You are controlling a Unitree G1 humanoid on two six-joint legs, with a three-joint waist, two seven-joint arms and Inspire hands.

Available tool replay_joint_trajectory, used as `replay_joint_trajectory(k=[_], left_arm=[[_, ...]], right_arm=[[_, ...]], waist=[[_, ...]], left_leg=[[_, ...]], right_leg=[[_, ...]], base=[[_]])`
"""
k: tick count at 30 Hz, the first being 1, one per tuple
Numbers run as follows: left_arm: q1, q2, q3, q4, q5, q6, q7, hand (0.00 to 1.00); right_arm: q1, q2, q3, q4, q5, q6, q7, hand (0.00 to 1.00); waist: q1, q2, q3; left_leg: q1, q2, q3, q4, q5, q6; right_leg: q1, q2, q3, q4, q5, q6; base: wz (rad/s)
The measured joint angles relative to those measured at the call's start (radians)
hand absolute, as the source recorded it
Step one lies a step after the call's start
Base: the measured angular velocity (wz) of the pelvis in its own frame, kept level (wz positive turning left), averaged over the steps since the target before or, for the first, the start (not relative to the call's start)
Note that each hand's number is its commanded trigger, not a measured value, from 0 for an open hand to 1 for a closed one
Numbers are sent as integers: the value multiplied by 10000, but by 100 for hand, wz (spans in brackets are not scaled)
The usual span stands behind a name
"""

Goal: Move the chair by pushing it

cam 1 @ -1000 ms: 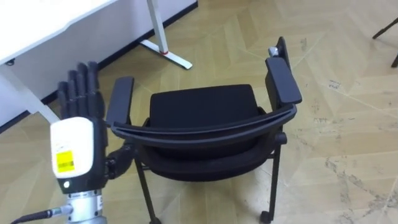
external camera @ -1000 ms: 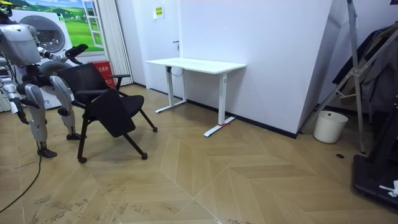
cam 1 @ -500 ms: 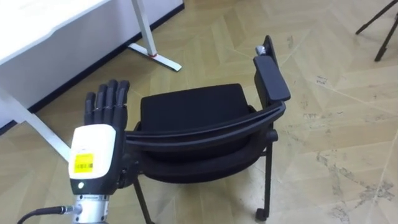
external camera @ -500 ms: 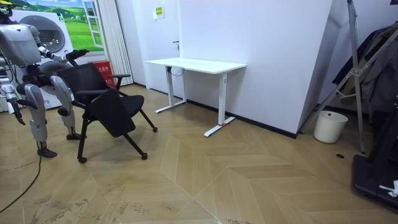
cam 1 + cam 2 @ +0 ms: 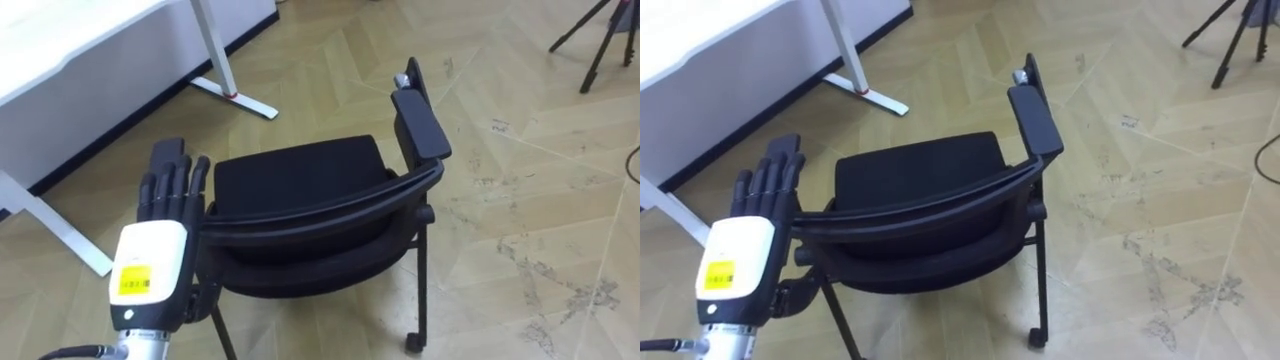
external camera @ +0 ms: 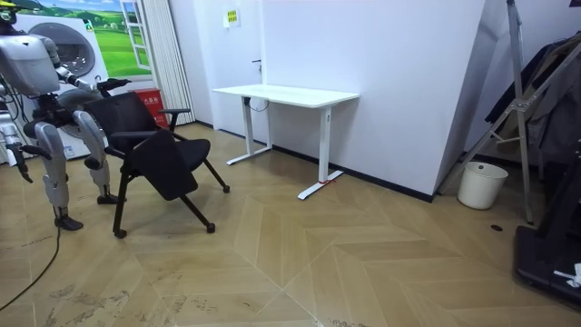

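1. Left eye view: the left hand (image 5: 152, 270), fingers straight and holding nothing, lies over the near left corner of the chair (image 5: 300, 185). A second ago it stood just left of that armrest. Actual contact cannot be confirmed.
2. Room view: the chair stands where it stood before, so the hand is probably still being placed and the push has not begun.
3. The right hand (image 6: 15, 156) hangs low behind the left hand; its state is too small to tell.
4. Edges: the desk foot (image 5: 235, 95) lies ahead of the left hand, and the chair's right armrest (image 5: 420, 125) is well to its right.
5. Open floor (image 5: 520, 220) ahead and right of the left hand leaves room for pushing.
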Motion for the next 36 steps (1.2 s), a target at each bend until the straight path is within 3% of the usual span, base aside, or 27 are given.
replay_joint_trajectory(k=[10, 23, 36], left_arm=[[-15, 5, 1, 494, 58, 2, 3, 0], [-254, 3, -97, 1272, 63, -12, 97, 0], [-882, 3, -146, 2264, 71, -39, 742, 0]], right_arm=[[91, -241, 8, -97, 13, -2, 76, 0], [128, -241, 18, -182, -2, -21, -22, 0], [329, -236, 0, -472, -263, -62, -2, 0]], waist=[[28, 32, 5], [-17, 7, 28], [-232, 13, 37]], left_leg=[[176, 41, 241, -159, -1, -1], [261, 88, 474, -323, -3, -6], [331, 116, 633, -366, -12, -19]], right_leg=[[-30, 17, 333, 9, 5, -7], [-168, 43, 612, 16, 16, -23], [-181, 57, 711, 9, 19, -29]], base=[[-8], [-6], [-2]])
